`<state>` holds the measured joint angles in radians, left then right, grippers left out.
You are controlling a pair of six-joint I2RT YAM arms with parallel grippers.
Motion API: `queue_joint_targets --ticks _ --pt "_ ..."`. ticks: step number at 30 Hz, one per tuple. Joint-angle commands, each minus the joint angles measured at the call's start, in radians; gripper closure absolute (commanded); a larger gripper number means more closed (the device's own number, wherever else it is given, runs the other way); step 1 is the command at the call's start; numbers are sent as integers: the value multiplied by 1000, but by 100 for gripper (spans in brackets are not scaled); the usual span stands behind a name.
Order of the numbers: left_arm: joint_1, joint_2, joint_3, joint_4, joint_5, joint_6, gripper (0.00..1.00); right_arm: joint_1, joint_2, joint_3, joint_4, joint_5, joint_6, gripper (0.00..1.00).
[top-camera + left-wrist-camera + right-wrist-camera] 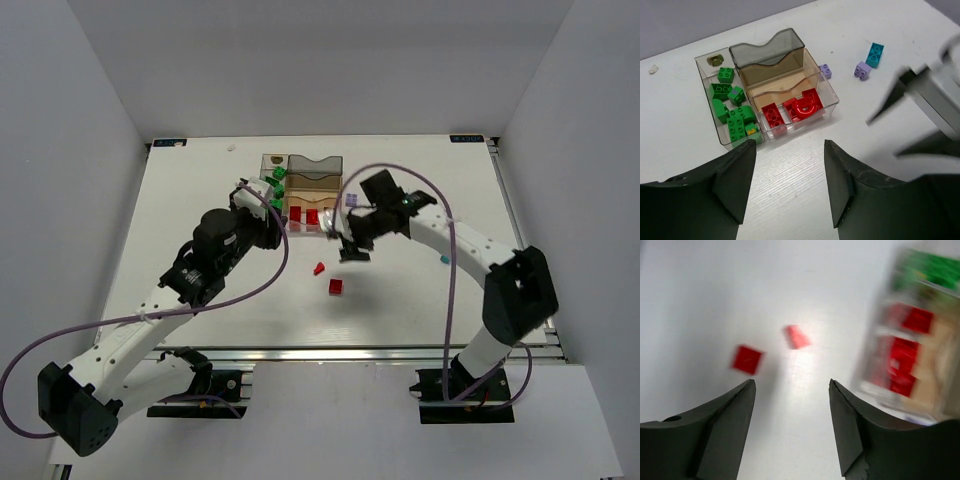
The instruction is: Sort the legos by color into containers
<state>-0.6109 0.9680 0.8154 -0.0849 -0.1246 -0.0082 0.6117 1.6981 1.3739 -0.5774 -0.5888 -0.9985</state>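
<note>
The tray sits in the upper middle of the top view, on the white table and toward its far edge, with bare tabletop to its left, to its right and below it. 2 small tags at the table's far corners are too small to read. In the left wrist view the tray's long narrow compartment, at left, holds the green bricks. The nearest wide compartment holds the red bricks. 1 lilac brick lies just beside the tray's right wall. A 2nd lilac one lies just beside a light-blue brick in the upper right. On open table below the tray in the top view lie 2 loose pieces, the smaller red brick above the larger red brick. The left gripper hovers at the tray's lower-left corner; its own camera shows the fingers spread with nothing between them. The right gripper hangs just off the tray's lower-right corner, above the 2 loose reds. Its view is blurred, but its fingers also stand apart and hold nothing.
</note>
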Motion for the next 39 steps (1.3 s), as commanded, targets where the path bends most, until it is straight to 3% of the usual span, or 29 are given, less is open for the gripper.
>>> queue_joint_targets --ticks 1,2,5,9,13,19,39 --pt "2 -46 -13 28 -15 -7 34 22 -78 -205 -176 -210 -515 33" --pt "2 -49 -15 28 -17 -7 34 32 -86 -240 -176 -201 -635 29" --pt "2 -52 -16 28 -26 -6 33 69 -103 -331 -124 -100 -741 13" --pt "2 -55 -16 28 -35 -3 33 123 -100 -377 12 4 -697 12" --pt "2 -55 -18 30 -35 -4 33 157 -64 -337 45 33 -600 11" --pt "2 -57 -16 31 -26 -4 32 195 -45 -342 82 95 -583 11" --pt "2 -61 -16 31 -27 -4 32 220 115 -207 -68 228 -658 34"
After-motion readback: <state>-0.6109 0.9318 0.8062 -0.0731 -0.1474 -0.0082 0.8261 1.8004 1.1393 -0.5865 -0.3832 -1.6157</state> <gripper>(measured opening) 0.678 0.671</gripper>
